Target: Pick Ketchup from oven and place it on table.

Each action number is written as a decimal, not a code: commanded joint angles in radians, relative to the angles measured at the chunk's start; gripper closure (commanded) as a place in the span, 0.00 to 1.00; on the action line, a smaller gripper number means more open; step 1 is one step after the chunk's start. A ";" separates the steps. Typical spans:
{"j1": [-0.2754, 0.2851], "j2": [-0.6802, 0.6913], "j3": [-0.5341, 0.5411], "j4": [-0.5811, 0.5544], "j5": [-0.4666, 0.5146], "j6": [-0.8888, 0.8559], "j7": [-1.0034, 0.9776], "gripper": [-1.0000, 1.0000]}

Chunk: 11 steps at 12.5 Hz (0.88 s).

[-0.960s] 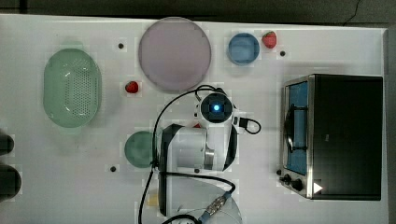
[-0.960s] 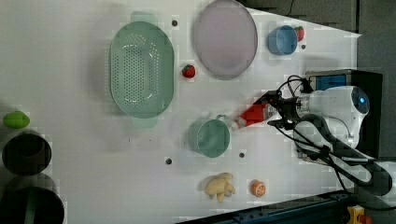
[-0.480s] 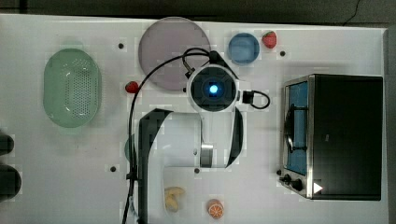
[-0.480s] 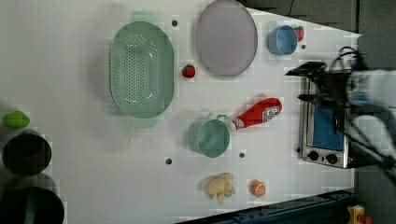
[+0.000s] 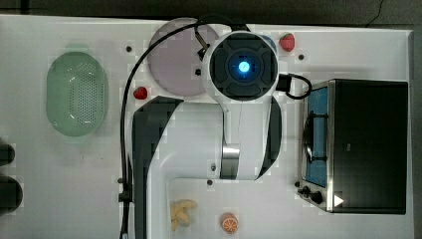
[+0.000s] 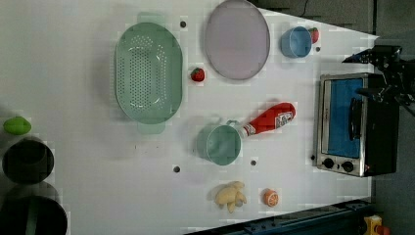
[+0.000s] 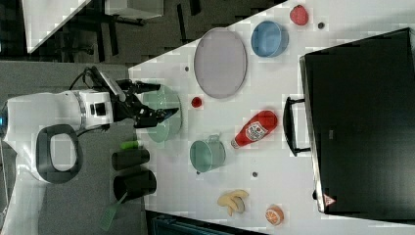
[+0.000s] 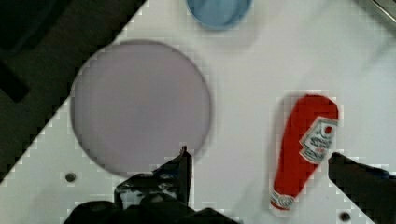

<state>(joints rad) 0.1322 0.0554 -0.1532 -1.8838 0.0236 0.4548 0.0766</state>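
At lower right of the wrist view, the ketchup (image 8: 303,151) is seen lying diagonally between the empty, wide-open pincer (image 8: 261,172) fingers.

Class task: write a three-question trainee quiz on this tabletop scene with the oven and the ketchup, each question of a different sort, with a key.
1. True or false: the ketchup lies on the table.
2. In the left view, the ketchup's cap points toward: A) the green cup B) the oven C) the blue bowl
3. Fill in: the pincer is ____ and holds nothing.

Key: 1 true; 2 A; 3 open.
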 commanded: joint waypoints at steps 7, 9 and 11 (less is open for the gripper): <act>-0.001 -0.032 -0.029 0.283 -0.023 -0.429 0.044 0.00; -0.001 -0.033 -0.029 0.305 -0.041 -0.479 0.056 0.00; -0.001 -0.032 -0.030 0.305 -0.041 -0.480 0.056 0.00</act>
<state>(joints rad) 0.1008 0.0323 -0.1958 -1.5977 -0.0187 -0.0189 0.1083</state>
